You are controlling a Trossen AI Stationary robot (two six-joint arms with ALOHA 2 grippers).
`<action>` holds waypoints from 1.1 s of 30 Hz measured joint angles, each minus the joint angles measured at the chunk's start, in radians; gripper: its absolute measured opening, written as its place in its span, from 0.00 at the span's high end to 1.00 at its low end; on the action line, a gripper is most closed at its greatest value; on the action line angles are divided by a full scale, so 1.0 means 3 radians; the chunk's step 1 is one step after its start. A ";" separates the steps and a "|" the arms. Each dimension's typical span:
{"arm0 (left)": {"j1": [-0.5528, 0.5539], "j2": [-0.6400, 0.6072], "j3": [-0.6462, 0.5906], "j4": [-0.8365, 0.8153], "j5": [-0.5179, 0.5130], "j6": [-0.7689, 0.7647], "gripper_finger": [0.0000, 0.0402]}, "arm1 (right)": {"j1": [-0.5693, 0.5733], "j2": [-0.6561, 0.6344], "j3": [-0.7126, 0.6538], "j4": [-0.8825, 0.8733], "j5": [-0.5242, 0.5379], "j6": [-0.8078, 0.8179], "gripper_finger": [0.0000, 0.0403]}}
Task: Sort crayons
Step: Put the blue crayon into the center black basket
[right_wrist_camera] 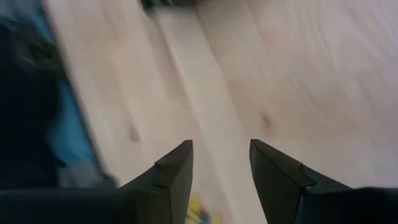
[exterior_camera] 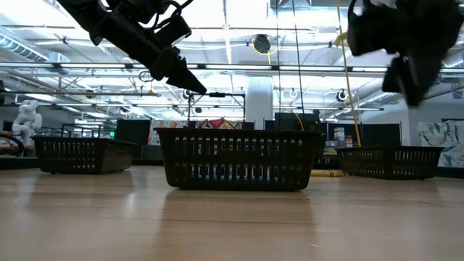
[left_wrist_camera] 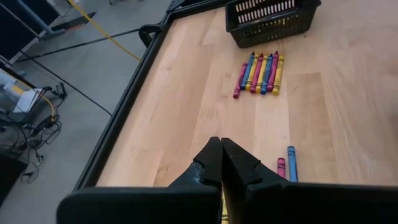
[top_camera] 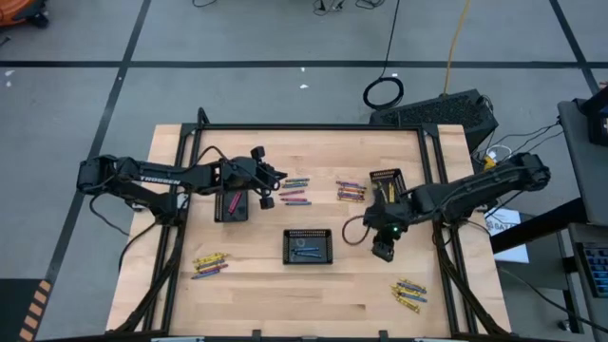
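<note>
From above we see the wooden tabletop carrying three black trays: a left tray with a pink crayon lying in it, a middle tray holding a few bluish crayons, and a right tray near the far right edge. Loose crayons lie in four clusters: one mixed group just right of the left claw, another beside the right tray, a yellow-heavy group at the near left, and another at the near right. The left claw sits above the tabletop between the left tray and the first cluster. The right claw points toward the near edge, between the middle tray and the near right cluster; we see nothing in it.

At tabletop height we look straight at the middle tray, with the other two trays off to either side and both arms raised clear of the wood.

Through the left wrist camera we find that claw pinched fully closed with nothing between its tips; a row of crayons lies beside a tray, and a blue and a pink crayon lie just past the fingers.

Through the right wrist camera the right claw stands open over bare wood, empty, with a bit of yellow crayon low between the fingers
</note>
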 joint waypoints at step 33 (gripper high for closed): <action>-0.0060 0.0001 -0.0003 -0.0315 -0.0001 -0.0106 1.00 | 0.2168 0.1063 0.0879 -0.0810 -0.0050 0.1740 0.64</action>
